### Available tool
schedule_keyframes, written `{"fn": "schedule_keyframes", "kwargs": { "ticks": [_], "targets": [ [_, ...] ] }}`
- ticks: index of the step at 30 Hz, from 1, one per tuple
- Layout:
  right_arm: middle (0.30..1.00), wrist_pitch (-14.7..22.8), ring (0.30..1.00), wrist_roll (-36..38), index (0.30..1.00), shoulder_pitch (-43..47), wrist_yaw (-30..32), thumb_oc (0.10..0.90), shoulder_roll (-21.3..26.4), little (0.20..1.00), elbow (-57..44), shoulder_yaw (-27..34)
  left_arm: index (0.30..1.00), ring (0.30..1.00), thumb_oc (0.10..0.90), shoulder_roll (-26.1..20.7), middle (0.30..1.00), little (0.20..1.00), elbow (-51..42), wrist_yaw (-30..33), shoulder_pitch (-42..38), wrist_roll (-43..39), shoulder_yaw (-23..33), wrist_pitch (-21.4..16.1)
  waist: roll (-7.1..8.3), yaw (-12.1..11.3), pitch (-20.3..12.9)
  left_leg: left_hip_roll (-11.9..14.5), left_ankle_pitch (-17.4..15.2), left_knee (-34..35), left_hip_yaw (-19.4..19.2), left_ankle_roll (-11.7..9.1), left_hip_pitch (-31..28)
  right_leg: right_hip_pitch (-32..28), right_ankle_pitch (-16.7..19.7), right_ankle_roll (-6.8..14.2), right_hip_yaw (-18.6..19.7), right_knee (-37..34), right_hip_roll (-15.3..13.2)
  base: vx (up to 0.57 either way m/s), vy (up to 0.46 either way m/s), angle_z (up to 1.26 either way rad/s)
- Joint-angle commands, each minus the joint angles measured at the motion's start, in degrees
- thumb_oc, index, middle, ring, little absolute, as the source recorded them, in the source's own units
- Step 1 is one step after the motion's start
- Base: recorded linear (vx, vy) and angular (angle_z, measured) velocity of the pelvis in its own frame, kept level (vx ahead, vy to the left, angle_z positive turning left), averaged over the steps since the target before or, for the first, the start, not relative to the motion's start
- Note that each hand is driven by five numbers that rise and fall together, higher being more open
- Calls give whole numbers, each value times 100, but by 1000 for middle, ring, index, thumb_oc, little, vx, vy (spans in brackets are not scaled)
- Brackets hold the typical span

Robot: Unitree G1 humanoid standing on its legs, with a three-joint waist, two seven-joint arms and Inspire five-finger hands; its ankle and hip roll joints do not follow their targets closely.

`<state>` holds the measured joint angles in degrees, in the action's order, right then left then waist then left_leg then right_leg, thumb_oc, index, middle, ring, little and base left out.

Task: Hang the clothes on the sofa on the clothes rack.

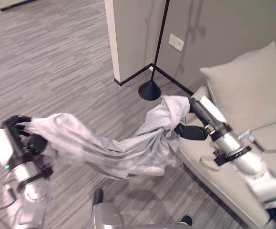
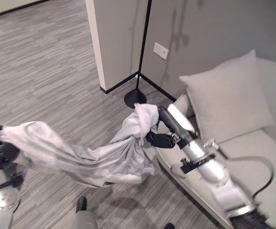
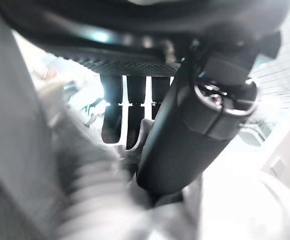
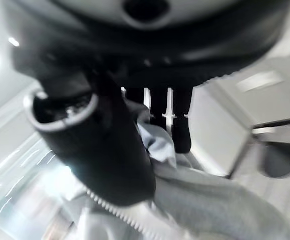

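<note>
Both hands, left hand [image 1: 21, 138] and right hand [image 1: 191, 129], clutch the pale garment [image 1: 123, 148] stretched above the floor [image 1: 56, 57].

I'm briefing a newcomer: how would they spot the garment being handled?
Start at the light sofa by the grey wall. Off its front edge, a pale grey garment sags over the striped floor between the left hand and right hand, the only cloth held aloft, unlike the cushion.

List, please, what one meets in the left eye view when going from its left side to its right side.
left hand → pale grey garment → black round stand base → right hand → cushion
</note>
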<state>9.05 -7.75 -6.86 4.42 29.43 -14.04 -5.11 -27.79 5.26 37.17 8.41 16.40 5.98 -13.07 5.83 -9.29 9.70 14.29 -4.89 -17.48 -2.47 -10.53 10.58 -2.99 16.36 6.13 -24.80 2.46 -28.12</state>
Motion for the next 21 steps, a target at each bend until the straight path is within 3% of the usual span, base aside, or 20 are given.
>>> {"fn": "schedule_keyframes", "kwargs": {
  "ticks": [1, 2, 3, 4, 5, 7, 8, 9, 10, 13, 14, 16, 17, 19, 21],
  "targets": [
    [300, 197, 300, -248, 300, 1146, 864, 400, 747, 300, -320, -8, 300, 300, 400, -696, 300, 300, -885, 123, -179, 177, 343, -551, -128, -22, -541, -12, 52, 570, 437, 227, 216, -215, 422, 853, -37, 310, -697, -8, 498, 15],
    [300, 50, 300, -531, 300, 1136, 1068, 400, 540, 300, -202, -63, 300, 300, 400, -915, 300, 300, -959, 81, -296, 243, 366, -497, -171, 75, -448, -228, -26, 577, 296, 504, 77, 7, 440, 734, 9, 790, -742, 44, 559, -2],
    [300, 36, 300, -623, 300, 1004, 1099, 400, 485, 300, -191, 3, 300, 300, 400, -974, 300, 300, -983, 44, -322, 323, 325, -484, -169, 160, -440, -396, -20, 656, 339, 629, 10, 78, 228, 601, 225, 985, -519, 56, 539, -8],
    [300, 35, 300, -631, 300, 984, 1099, 400, 475, 300, -202, 13, 300, 300, 400, -981, 300, 300, -983, 46, -323, 326, 314, -481, -163, 139, -442, -386, -17, 671, 327, 625, -5, 115, 183, 592, 255, 1047, -525, 168, 616, 29],
    [300, 156, 300, -534, 300, 570, 1247, 400, 391, 300, -300, 443, 300, 300, 400, -1045, 300, 300, -958, -54, -280, 598, 142, -532, -187, 320, -474, -724, 21, 941, 337, 889, -286, 415, -706, 287, 672, 1518, 213, 182, 587, 31],
    [300, 269, 300, -288, 300, 420, 1395, 400, 323, 300, -300, 740, 300, 300, 400, -1119, 300, 300, -914, -147, -233, 630, 107, -541, -191, 396, -488, -945, 41, 1095, 263, 1057, -524, 626, -1344, 57, 582, 1779, 804, 167, 493, 20],
    [300, 274, 300, -282, 300, 404, 1393, 400, 322, 300, -305, 752, 300, 300, 400, -1124, 300, 300, -912, -150, -238, 626, 95, -541, -189, 380, -488, -930, 41, 1119, 258, 1042, -545, 641, -1393, 37, 587, 1829, 809, 153, 305, 6],
    [300, 248, 300, -464, 300, 266, 1562, 400, 318, 300, -278, 1021, 300, 300, 400, -1239, 300, 300, -801, -165, -266, 712, 247, -399, -179, 503, -433, -1072, 1, 1276, 194, 1124, -815, 1007, -1663, -22, 474, 1902, 1342, 171, 246, 8],
    [300, 249, 300, -611, 300, 234, 1697, 400, 316, 300, -225, 1139, 300, 300, 400, -1215, 300, 300, -697, -104, -315, 716, 345, -334, -163, 552, -365, -1124, -36, 1371, 177, 1121, -1008, 1249, -1683, -41, 510, 1860, 1611, 243, 335, 0],
    [300, 285, 300, -880, 300, 158, 2120, 400, 319, 300, -104, 1428, 300, 300, 400, -943, 300, 300, -505, 236, -580, 725, 660, -150, -49, 822, -176, -1415, -272, 1521, 281, 1186, -1523, 1908, -1282, 90, 706, 1310, 2219, 227, 174, -26],
    [300, 289, 300, -886, 300, 163, 2131, 400, 323, 300, -101, 1429, 300, 300, 400, -937, 300, 300, -502, 243, -591, 732, 657, -149, -49, 826, -165, -1423, -239, 1529, 280, 1191, -1514, 1898, -1229, 82, 697, 1264, 2215, 245, 142, -7],
    [300, 281, 300, -1079, 300, 173, 2412, 400, 390, 300, -93, 1606, 300, 300, 400, -855, 300, 300, -333, 422, -706, 879, 765, 8, 21, 986, -154, -1550, -495, 1575, 303, 1223, -1879, 2130, -901, 206, 636, 886, 2273, 330, 124, 30],
    [300, 273, 300, -1089, 300, -8, 2481, 400, 296, 300, -199, 1760, 300, 300, 400, -790, 300, 300, -429, 409, -672, 916, 823, -8, 42, 1020, -226, -1590, -619, 1521, 387, 1222, -1916, 1790, -1103, 148, 565, 485, 2310, 351, 112, 90],
    [300, 208, 300, -1323, 300, -257, 2592, 400, 180, 300, -179, 1897, 300, 300, 400, -646, 300, 300, -224, 488, -598, 884, 916, -20, -11, 1114, -456, -1532, -879, 1440, 411, 1224, -2206, 1660, -1299, -116, 701, 670, 2528, 448, 81, 54],
    [300, 53, 300, -1711, 300, -457, 2777, 400, 209, 300, -28, 2022, 300, 300, 400, -507, 300, 300, -217, 487, -335, 934, 951, -76, -115, 1167, -749, -1417, -1086, 1253, 337, 1099, -2374, 1277, -1499, -233, 641, 523, 2639, 566, 53, 6]
  ]
}}
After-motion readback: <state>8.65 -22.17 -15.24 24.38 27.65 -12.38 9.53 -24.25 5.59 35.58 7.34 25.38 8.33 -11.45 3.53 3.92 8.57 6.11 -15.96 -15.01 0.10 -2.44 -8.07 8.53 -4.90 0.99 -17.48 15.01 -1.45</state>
